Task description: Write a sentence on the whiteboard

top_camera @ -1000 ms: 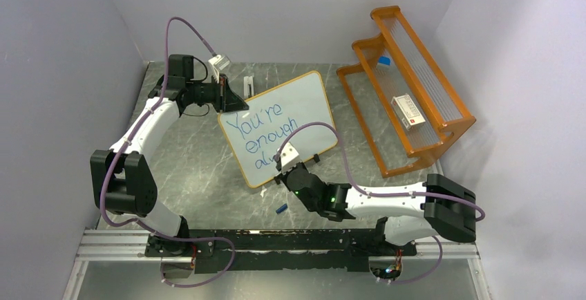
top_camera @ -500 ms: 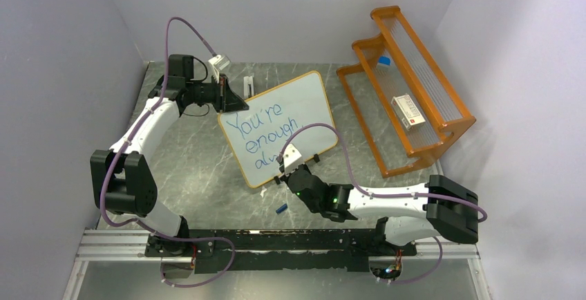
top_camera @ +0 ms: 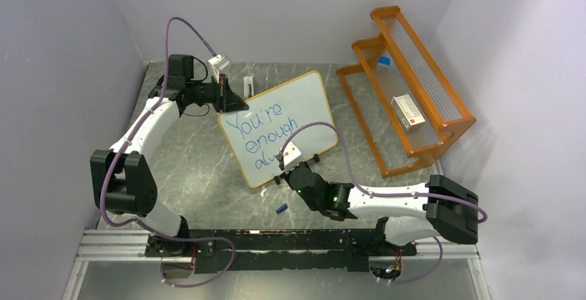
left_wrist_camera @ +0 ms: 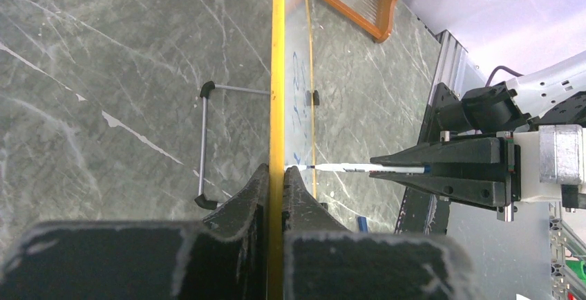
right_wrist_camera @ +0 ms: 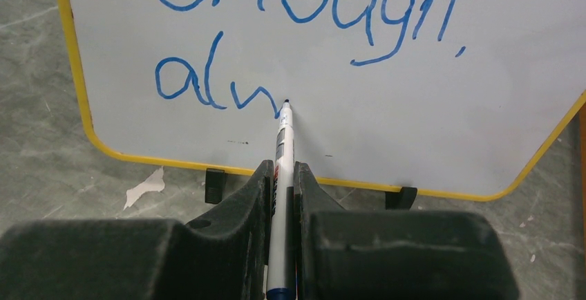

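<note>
Risk of broken stroke from marker [right_wrist_camera: 284, 144], pinched in right gripper [right_wrist_camera: 280, 173], slipping, or whiteboard [top_camera: 298, 105], clamped edgewise by left gripper [left_wrist_camera: 276, 173], tilting.

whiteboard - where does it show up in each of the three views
Top external: the whiteboard sits at the middle of the picture, turned at an angle.
Left wrist: it is seen edge-on, its yellow frame running up the middle, pinched at the bottom by the left fingers.
Right wrist: its face fills the upper part, with the marker tip on it.
Shared landmark: the blue writing shows in all three.
</note>
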